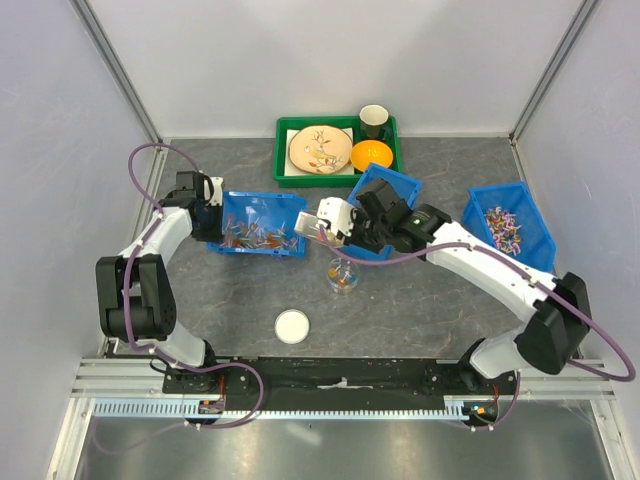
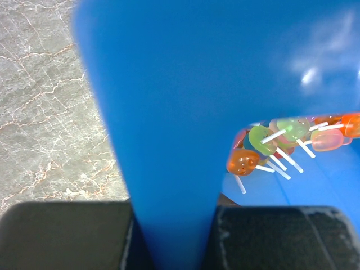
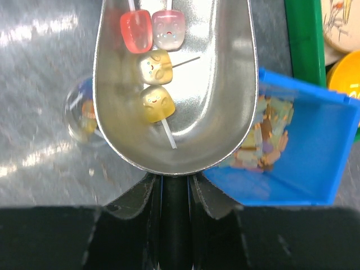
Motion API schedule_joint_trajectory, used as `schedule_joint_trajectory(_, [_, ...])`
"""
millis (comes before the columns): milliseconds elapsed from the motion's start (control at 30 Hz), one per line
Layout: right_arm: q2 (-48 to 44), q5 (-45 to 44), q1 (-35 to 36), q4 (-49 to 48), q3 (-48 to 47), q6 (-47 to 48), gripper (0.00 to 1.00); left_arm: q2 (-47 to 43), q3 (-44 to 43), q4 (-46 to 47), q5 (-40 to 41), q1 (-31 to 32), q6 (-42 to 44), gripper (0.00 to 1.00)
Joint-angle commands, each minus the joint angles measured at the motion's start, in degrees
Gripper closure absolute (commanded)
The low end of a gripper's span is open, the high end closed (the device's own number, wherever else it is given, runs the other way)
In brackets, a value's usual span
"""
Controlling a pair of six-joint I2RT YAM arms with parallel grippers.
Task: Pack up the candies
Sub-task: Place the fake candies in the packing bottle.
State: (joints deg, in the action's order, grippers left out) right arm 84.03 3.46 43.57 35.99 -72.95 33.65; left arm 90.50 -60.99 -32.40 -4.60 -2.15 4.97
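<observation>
Right wrist: right pincer (image 3: 174,185) clamped on scoop (image 3: 225,84) carrying candies (image 3: 156,67), above jar (image 3: 84,115). Left pincer (image 2: 169,236) clamped on bin (image 2: 169,112) wall.

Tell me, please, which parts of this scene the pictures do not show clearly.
- Left wrist view: the blue bin wall fills the frame and hides the left gripper's fingertips and most candies.
- Right wrist view: the metal scoop covers most of the glass jar, which is blurred; the scoop's tip is cut off at the top edge.
- Top view: the sweets in the right bin are too small to identify.
</observation>
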Motion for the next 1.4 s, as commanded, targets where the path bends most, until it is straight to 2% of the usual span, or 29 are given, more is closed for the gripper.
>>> schedule_joint_trajectory(0, [-5.8,-2.1,-0.3,5.6,1.0,4.0,1.0,0.2,-1.6,3.0,-0.3,-0.2,-0.4,0.98])
schedule_joint_trajectory(400, [-9.8,-7.7,-0.3,11.2,7.9,7.4,1.0,0.3,-1.7,3.0,-0.3,-0.2,-0.4,0.99])
schedule_joint_trajectory(867, [-7.0,-15.2,-0.2,17.4,4.9,11.5,1.0,0.8,-1.7,3.0,-0.5,-0.1,-0.4,0.98])
schedule_joint_trajectory(1367, [-4.6,-23.5,5.4,20.9,3.9,12.2,1.0,0.7,-1.6,3.0,-0.6,-0.1,-0.5,0.99])
